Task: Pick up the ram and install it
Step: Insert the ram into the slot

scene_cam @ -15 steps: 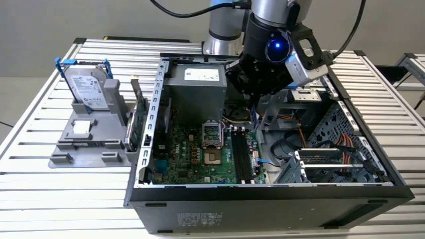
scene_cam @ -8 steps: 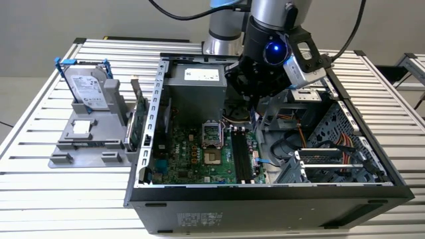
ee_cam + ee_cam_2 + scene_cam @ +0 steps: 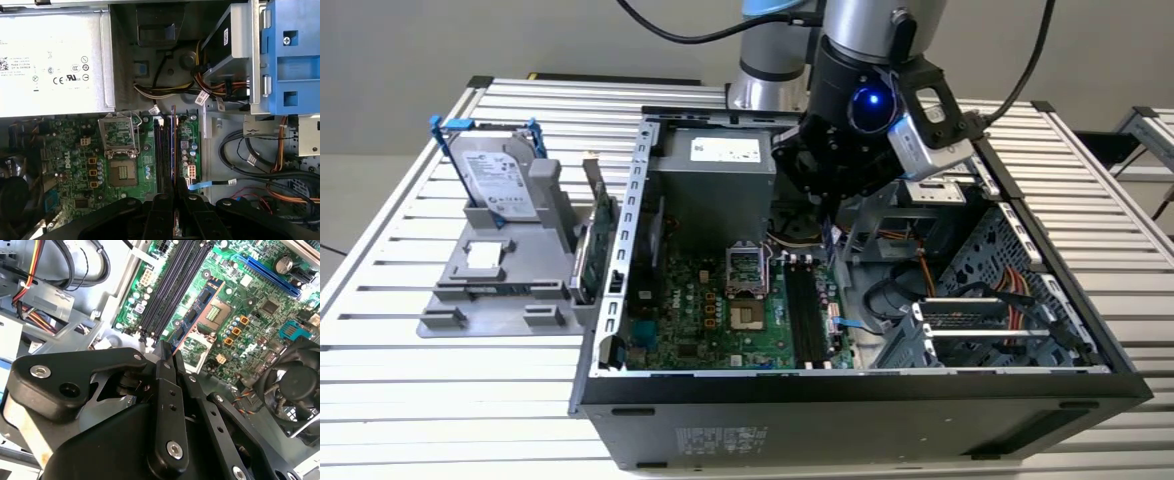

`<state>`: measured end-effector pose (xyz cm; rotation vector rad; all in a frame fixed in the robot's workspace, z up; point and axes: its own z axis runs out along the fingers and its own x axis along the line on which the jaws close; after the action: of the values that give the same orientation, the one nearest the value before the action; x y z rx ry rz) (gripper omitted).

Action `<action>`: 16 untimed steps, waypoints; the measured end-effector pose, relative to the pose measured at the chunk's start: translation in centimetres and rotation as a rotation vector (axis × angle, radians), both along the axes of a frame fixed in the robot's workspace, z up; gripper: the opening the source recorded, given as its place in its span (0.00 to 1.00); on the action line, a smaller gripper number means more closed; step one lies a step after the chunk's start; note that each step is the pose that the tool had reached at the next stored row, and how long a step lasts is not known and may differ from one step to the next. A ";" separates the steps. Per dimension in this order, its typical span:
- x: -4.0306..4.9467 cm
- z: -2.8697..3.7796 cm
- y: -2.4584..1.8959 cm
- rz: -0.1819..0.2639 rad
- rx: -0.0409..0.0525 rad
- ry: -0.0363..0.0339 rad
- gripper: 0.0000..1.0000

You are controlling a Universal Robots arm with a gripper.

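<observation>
- Gripper [image 3: 831, 222] hangs inside the open computer case [image 3: 854, 395], above the motherboard [image 3: 707, 320]; arm [image 3: 867, 60] comes down from above in the exterior view.
- Fingers [image 3: 165, 375] pressed together on the ram [image 3: 197, 310]; the thin dark blue stick is pinched near its middle, edge-on in the first wrist view [image 3: 173, 150], flat side with black chips showing in the second wrist view.
- Ram held in the air over the board, running along the black memory slots [image 3: 161, 155]; in the second wrist view it lies just beside the slots [image 3: 172, 285] and partly over the CPU socket [image 3: 212, 315]; not seated; whether it touches the board cannot be told.
- Slots in the exterior view [image 3: 803, 315] lie below the gripper, toward the exterior view's right of the socket [image 3: 744, 268].
- Grey power supply [image 3: 714, 185] sits at the back of the case; its labelled face is in the first wrist view [image 3: 52, 62].
- Blue drive bracket [image 3: 292, 55] and bundled cables [image 3: 260, 160] lie beside the board in the first wrist view; black fan [image 3: 295, 390] at the edge of the second wrist view.
- Outside the case, on the exterior view's left: grey holder [image 3: 494, 290] on the slatted table [image 3: 400, 350]; silver hard drive with blue rails [image 3: 494, 175] stands in it; green expansion card [image 3: 594, 245] stands upright close to the case wall.
</observation>
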<state>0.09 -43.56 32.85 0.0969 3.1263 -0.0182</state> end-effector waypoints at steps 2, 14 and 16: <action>0.00 -0.08 0.00 -0.002 0.0000 -0.0001 0.00; 0.16 -0.46 -0.01 -0.011 -0.0025 0.0000 0.00; 0.18 -0.58 -0.01 -0.012 -0.0027 0.0000 0.00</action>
<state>0.26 -43.57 32.28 0.1152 3.1256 -0.0226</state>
